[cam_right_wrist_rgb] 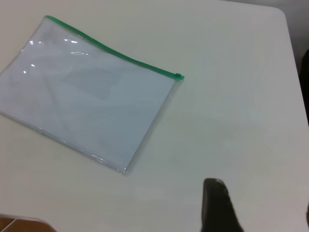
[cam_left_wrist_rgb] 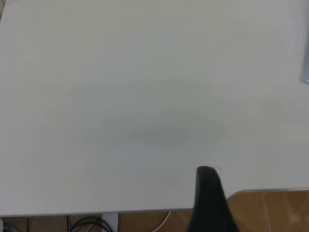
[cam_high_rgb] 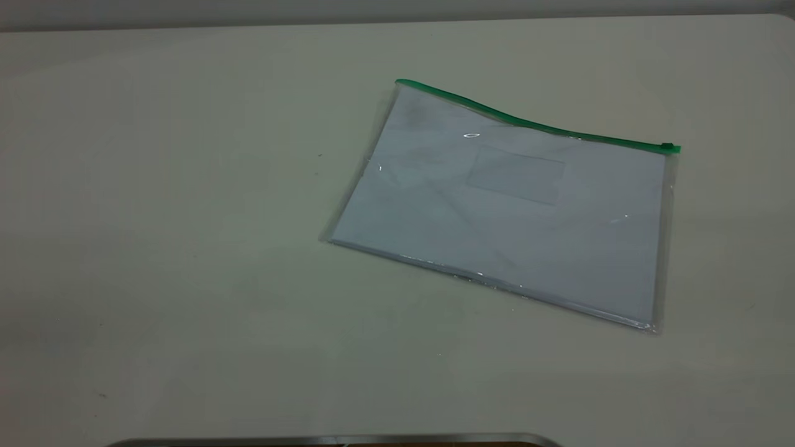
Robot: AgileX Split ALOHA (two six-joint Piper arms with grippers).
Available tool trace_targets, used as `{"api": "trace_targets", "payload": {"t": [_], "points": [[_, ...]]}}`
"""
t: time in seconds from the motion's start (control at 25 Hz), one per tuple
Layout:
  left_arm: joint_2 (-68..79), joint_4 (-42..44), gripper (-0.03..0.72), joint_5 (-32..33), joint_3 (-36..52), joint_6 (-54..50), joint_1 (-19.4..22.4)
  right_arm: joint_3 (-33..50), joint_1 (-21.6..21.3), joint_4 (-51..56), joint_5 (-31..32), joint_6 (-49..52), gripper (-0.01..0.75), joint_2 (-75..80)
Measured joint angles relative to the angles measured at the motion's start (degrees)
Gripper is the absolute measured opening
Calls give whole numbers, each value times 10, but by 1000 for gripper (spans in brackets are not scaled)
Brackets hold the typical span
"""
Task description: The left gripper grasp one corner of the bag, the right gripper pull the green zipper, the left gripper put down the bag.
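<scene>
Both grippers sit back near the front edge of the table (cam_high_rgb: 186, 248), far from the bag. Only one dark finger of the left gripper (cam_left_wrist_rgb: 208, 200) shows in its wrist view, hanging over bare table, so I cannot tell if it is open or shut. It holds nothing. The right gripper (cam_right_wrist_rgb: 217, 205) also shows just one dark finger, so I cannot tell about that one either, and it holds nothing too.

Farther out, the bag (cam_high_rgb: 503, 205) lies flat on the table, over on the right arm's side and turned a little crooked. White paper fills it, and a small clear pocket (cam_high_rgb: 515, 175) sits on top. Along its far edge runs the green zipper (cam_high_rgb: 534, 126), a bit wavy. Its little green slider (cam_high_rgb: 669, 148) sits at the corner of the bag (cam_high_rgb: 674, 149) on the right.
</scene>
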Motion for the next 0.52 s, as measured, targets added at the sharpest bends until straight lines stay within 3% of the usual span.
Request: {"api": "trace_targets", "payload": {"t": [0.52], "points": [[0, 0, 568, 0, 0, 1, 0, 0, 0, -19, -2, 25, 472, 0]]}}
